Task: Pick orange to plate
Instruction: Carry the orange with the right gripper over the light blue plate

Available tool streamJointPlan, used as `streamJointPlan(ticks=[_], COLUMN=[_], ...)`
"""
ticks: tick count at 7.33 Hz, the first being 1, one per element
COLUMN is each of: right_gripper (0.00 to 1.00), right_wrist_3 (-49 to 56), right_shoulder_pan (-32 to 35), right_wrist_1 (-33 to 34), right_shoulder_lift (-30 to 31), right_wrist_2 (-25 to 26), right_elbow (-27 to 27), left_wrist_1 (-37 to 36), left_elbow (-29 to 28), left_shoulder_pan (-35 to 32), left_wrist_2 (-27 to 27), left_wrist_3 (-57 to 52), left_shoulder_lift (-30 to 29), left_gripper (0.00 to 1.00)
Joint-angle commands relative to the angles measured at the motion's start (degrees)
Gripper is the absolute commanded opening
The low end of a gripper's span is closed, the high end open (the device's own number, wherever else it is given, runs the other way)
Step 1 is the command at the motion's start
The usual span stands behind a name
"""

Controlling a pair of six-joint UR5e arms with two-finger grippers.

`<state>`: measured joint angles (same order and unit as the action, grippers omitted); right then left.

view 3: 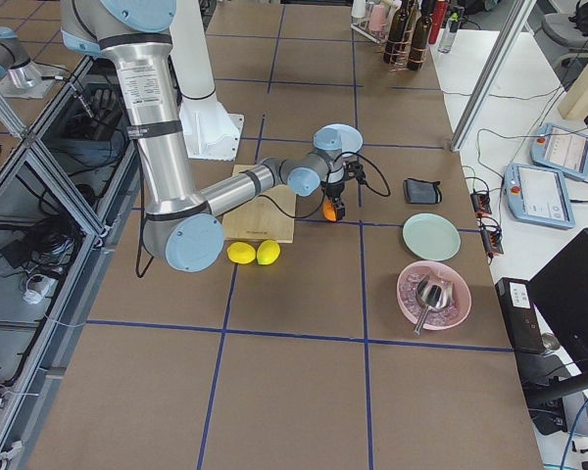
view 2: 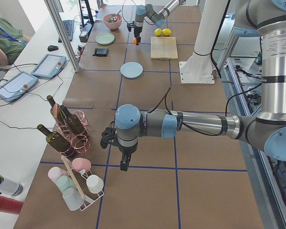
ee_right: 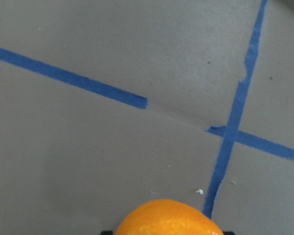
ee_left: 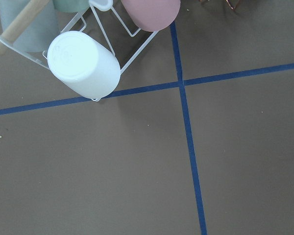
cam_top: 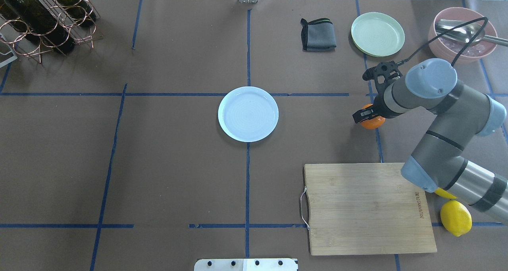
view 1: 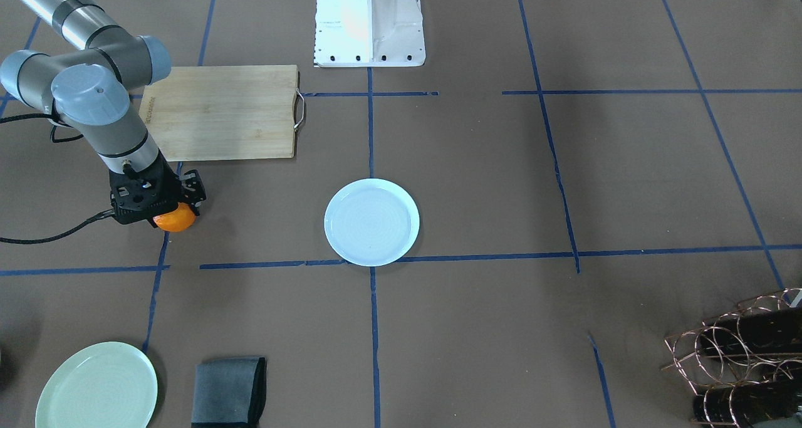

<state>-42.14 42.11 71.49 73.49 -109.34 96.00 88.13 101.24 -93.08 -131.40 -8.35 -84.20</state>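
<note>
The right arm's jaws grip the orange [cam_top: 374, 123] at a crossing of blue tape lines on the brown table [cam_top: 158, 164], well apart from the pale blue plate [cam_top: 248, 114] at the table's middle and near the wooden cutting board [cam_top: 369, 207]. The left arm's jaws hang near the cup rack [view 2: 78, 190] at the other end; whether they are wide or narrow I cannot tell

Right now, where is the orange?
In the overhead view the orange is on the right side, in the right gripper, just beyond the cutting board and roughly level with the plate at the table's centre.
</note>
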Motion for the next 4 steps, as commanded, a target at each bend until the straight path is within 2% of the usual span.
streamJointPlan(ticks=[1,2,3,4], right_gripper=[0.42,0.44,0.45,0.46], right_wrist_3=[-8.71,-14.23,-17.16,-18.15], right_shoulder_pan=[-4.12,-6.14,-7.56,-8.7], right_wrist_1=[14.47,16.82,16.84,16.58], right_shoulder_lift=[-17.57,-27.86,-35.44,-38.74], right_wrist_2=[2.71,4.47,6.23,7.55], right_elbow=[-3.77,-11.64,-19.89,-23.63], left_wrist_1=[0.02,0.02,0.02,0.02], left_elbow=[0.01,0.01,0.1,0.01], left_shoulder_pan=[0.0,0.0,0.0,0.0], left_wrist_2=[0.0,0.0,0.0,0.0], left_wrist_3=[0.0,0.0,0.0,0.0], left_shoulder_lift=[0.0,0.0,0.0,0.0], left_gripper=[1.0,1.0,1.0,1.0])
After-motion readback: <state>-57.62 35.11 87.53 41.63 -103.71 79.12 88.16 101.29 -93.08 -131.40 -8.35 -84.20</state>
